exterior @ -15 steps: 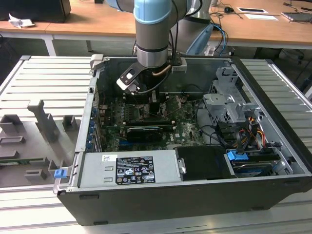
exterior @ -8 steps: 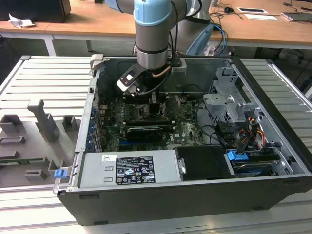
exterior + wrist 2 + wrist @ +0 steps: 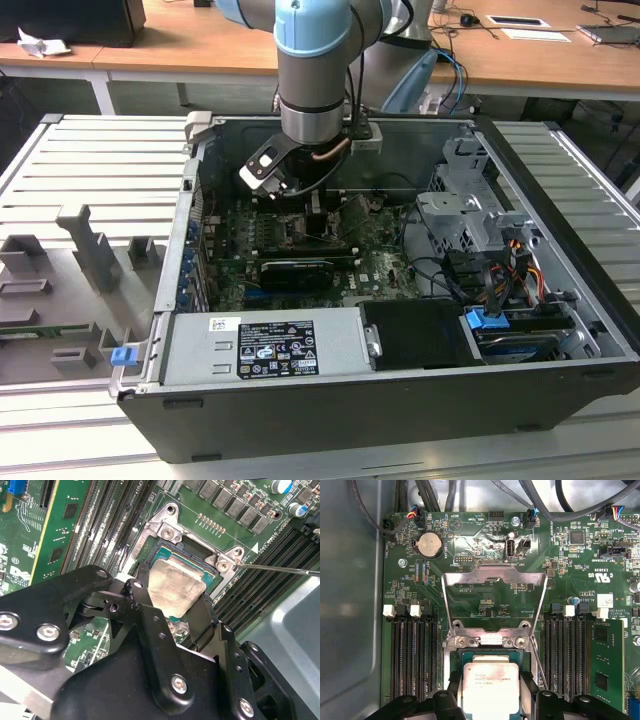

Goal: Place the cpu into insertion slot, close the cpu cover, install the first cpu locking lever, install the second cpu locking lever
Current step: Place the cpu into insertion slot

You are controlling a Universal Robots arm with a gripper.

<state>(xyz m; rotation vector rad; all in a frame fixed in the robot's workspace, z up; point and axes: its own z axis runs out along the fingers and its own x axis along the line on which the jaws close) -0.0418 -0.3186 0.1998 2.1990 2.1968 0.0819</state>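
Note:
The cpu (image 3: pixel 491 690) is a silver-grey square chip held between my gripper's (image 3: pixel 491 686) black fingers (image 3: pixel 454 681), which are shut on two of its opposite edges. It sits right over the insertion slot (image 3: pixel 490 653), whose teal and black rim shows around it. In the second wrist view the cpu (image 3: pixel 175 586) looks slightly tilted over the insertion slot (image 3: pixel 197 555). The cpu cover (image 3: pixel 495 574) stands swung open beyond the slot, its window showing the board. A thin locking lever (image 3: pixel 280 569) sticks out free beside the socket. In the exterior view the gripper (image 3: pixel 305 205) reaches down into the computer case.
Long black memory slots (image 3: pixel 412 655) flank the socket on both sides, and a green card (image 3: pixel 607 665) stands beside one bank. Cables (image 3: pixel 440 270), a drive cage (image 3: pixel 470 215) and the power supply (image 3: pixel 265 345) crowd the case. The case wall (image 3: pixel 350 605) runs close to the board.

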